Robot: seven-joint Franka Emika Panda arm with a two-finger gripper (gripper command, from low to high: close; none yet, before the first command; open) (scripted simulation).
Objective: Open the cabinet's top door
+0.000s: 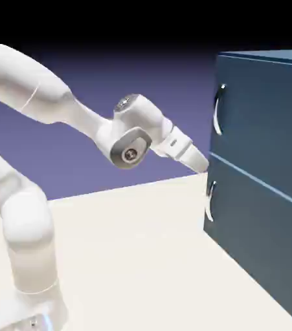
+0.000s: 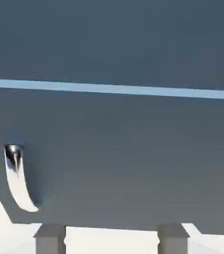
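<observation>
Risk item: your gripper (image 1: pixel 202 163), jaws wide and empty, fronts the seam between panels with the top door's handle (image 1: pixel 219 110) above it; closing here risks catching the lower handle (image 2: pixel 17 178) instead.

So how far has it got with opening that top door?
Done: nothing, the top door looks flush with the cabinet. In hand: the open gripper sits near the seam between panels, holding nothing. Left: rise to the upper handle, grasp it, pull.
</observation>
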